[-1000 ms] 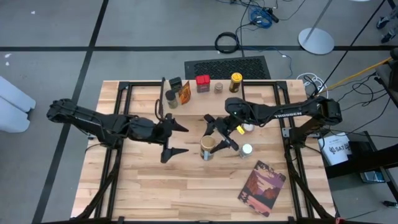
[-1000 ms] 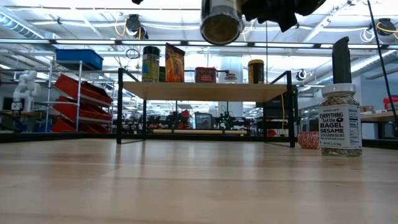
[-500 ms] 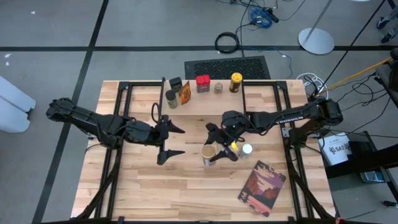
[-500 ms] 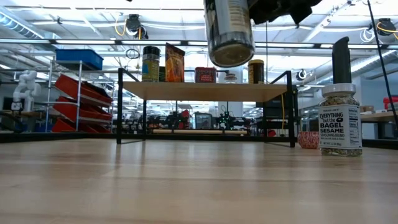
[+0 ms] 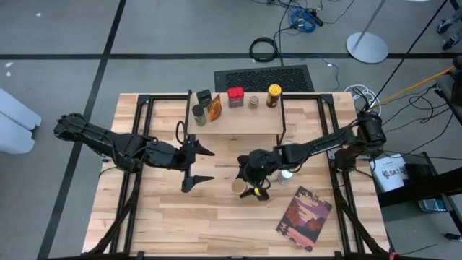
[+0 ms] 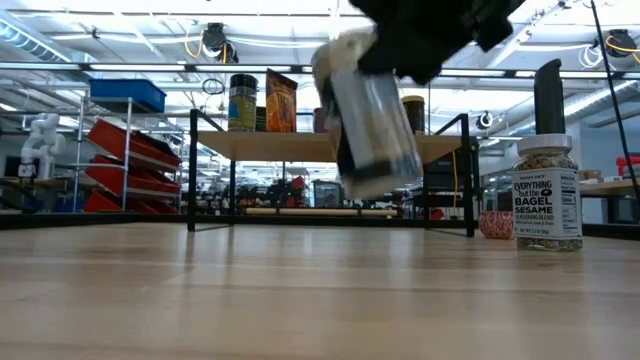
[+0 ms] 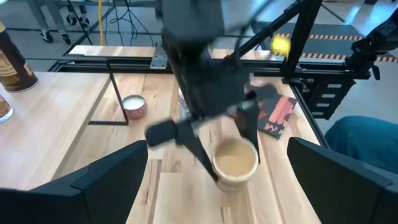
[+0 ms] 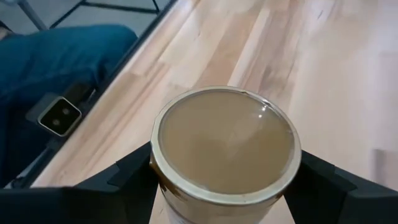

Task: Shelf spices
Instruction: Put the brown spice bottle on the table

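Your right gripper [image 5: 253, 182] has the tan-topped jar [image 8: 225, 144] clamped between its fingers.

The jar hangs tilted above the table [image 5: 166, 217], in front of the shelf [image 5: 238, 115], where six items stand along the back edge. A white-capped jar [image 6: 546, 193] stands on the table near the book [image 5: 304, 217]. Your left gripper [image 5: 196, 164] waits beside it, fingers spread wide and holding nothing.

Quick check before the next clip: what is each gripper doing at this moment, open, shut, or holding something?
Left gripper: open, holding nothing, hovering over the table.
Right gripper: closed on the tan-topped spice jar, lifted off the table.
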